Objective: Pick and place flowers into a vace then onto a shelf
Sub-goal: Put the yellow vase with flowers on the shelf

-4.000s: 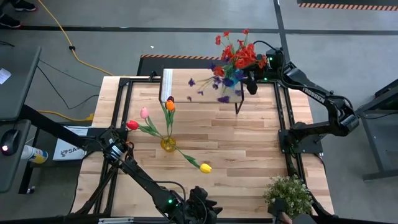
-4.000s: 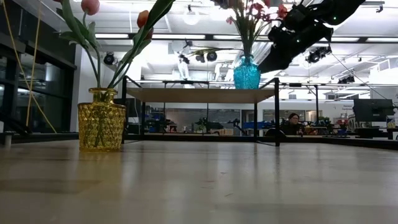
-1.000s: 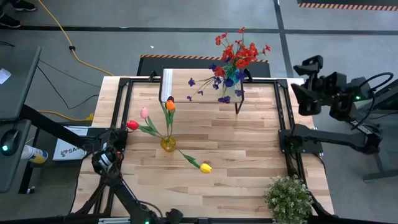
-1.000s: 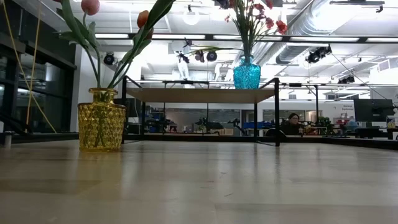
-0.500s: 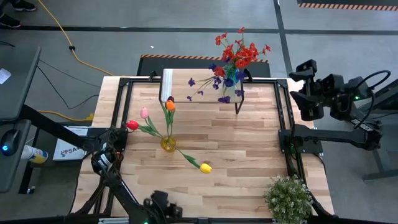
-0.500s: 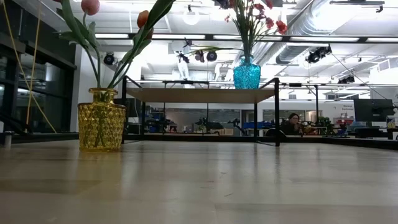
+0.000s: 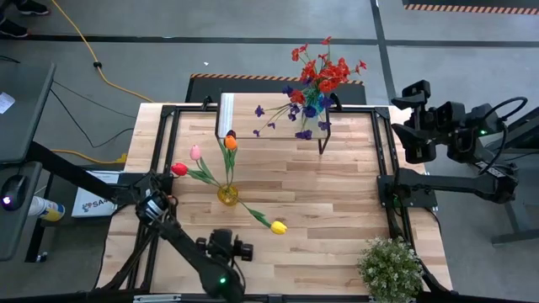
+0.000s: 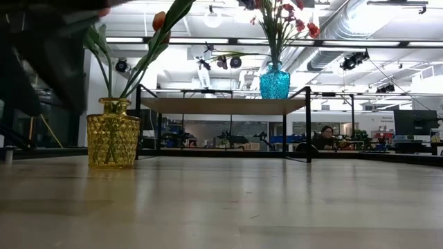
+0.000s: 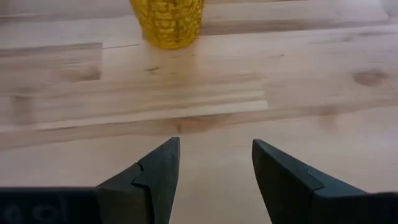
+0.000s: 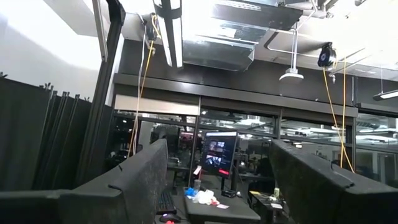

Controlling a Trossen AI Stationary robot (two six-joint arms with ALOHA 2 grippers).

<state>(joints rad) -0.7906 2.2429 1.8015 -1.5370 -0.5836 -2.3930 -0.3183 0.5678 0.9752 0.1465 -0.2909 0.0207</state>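
From above, the left gripper (image 7: 226,246) is low over the near part of the wooden table (image 7: 337,194). It is near the yellow vase (image 7: 227,195) but does not touch it. The vase stands on the table and holds tulips: a pink one (image 7: 195,152), a red one (image 7: 178,169), an orange one (image 7: 231,143) and a yellow one (image 7: 278,227) that leans far out to the side. The shelf (image 7: 269,114) stands at the far end of the table. On it is a blue vase (image 7: 308,113) full of red and purple flowers (image 7: 324,74). The right gripper (image 7: 407,114) is off the right side of the table, well away from everything. A bushy green potted plant (image 7: 391,265) sits at the near right corner.

From table height, the yellow vase (image 8: 112,142) stands on the left with green stems rising out of it. Behind it is the shelf (image 8: 221,105), with the blue vase (image 8: 275,81) on top. A dark blurry shape (image 8: 41,55) fills the top left corner. It is part of an arm, but its fingers cannot be made out here. A person (image 8: 324,136) sits far back in the room.

In the left wrist view, the two dark fingers (image 9: 163,177) stand apart, about half open. Only bare table shows between them, so they hold nothing. The yellow vase (image 9: 168,22) is farther ahead.

In the right wrist view, the two fingers (image 10: 140,180) stand wide apart and hold nothing. They point out at the room, where a desk with a screen (image 10: 217,152) shows.
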